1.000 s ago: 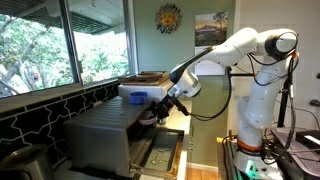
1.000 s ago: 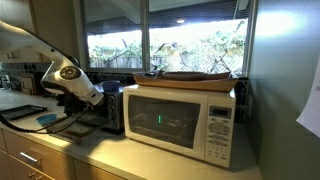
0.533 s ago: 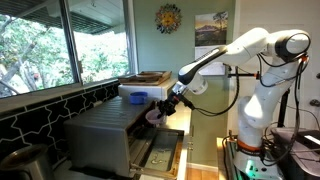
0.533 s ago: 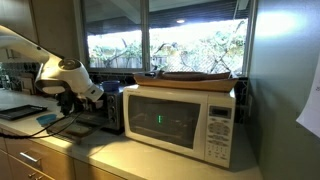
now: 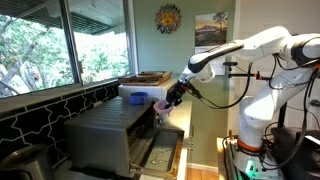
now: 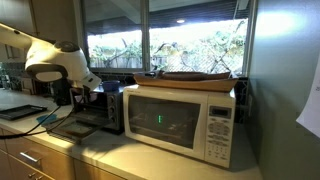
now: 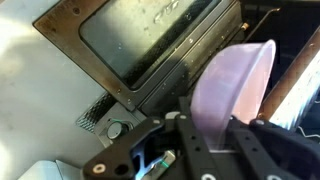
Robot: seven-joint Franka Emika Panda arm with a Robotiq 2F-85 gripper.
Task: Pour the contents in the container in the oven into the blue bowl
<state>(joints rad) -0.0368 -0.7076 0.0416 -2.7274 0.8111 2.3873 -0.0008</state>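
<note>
My gripper (image 7: 205,150) is shut on the rim of the pale lavender-pink container (image 7: 235,85). It holds the container in the air in front of the grey oven (image 5: 105,135), above the oven's dropped-open glass door (image 7: 130,40). In an exterior view the container (image 5: 161,103) hangs at my gripper (image 5: 172,96), level with the oven's top edge. What is in the container is hidden. A small blue shape, perhaps the blue bowl (image 6: 45,120), lies on the counter beside the open door; it is too small to tell for sure.
A white microwave (image 6: 180,120) stands right next to the oven, with a flat tray (image 6: 195,77) on top. Windows run behind the counter. The open door (image 5: 160,155) juts out over the counter.
My gripper has drawn back from the oven mouth and risen with the container in it. The arm has swung up and away from the oven.
</note>
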